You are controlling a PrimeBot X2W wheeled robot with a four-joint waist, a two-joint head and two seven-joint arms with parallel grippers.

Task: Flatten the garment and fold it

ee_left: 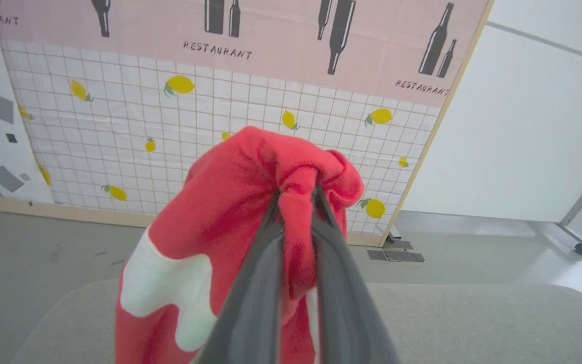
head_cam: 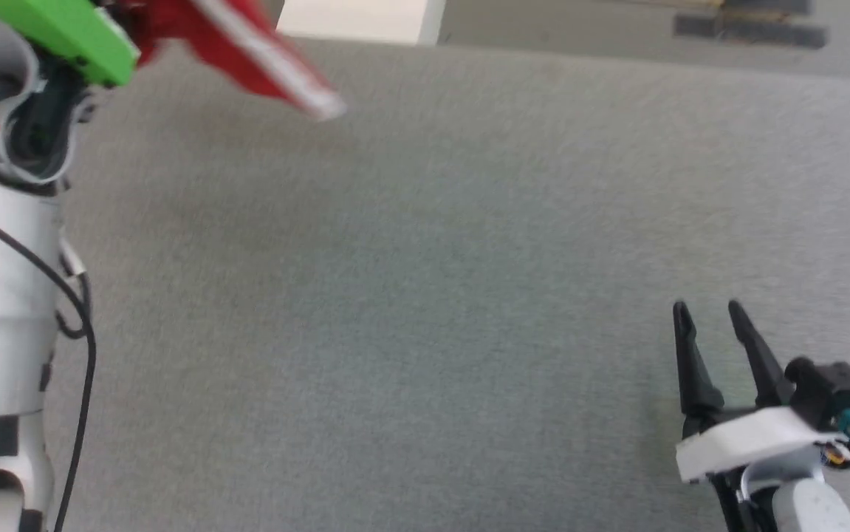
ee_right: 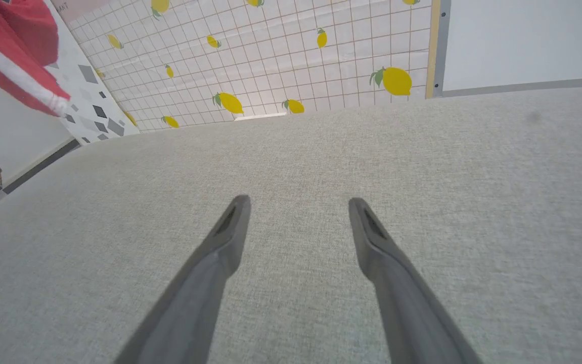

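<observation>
The red shorts [ee_left: 230,202] with white patches hang bunched in the air, pinched between the two dark fingers of my left gripper [ee_left: 296,194], which is shut on the fabric. In the head view a red leg with a white stripe [head_cam: 247,52] dangles at the top left above the grey table [head_cam: 432,295], at the end of my raised left arm [head_cam: 4,222]. The same cloth [ee_right: 12,55] shows at the upper left of the right wrist view. My right gripper [head_cam: 705,310] rests low at the lower right over the table, open, with nothing between its fingers [ee_right: 230,227].
A wall panel with lemons and a grid pattern [ee_left: 194,126] stands beyond the table's far edge. A white wall [ee_left: 523,126] lies to its right. A green cover [head_cam: 63,33] sits on my left arm.
</observation>
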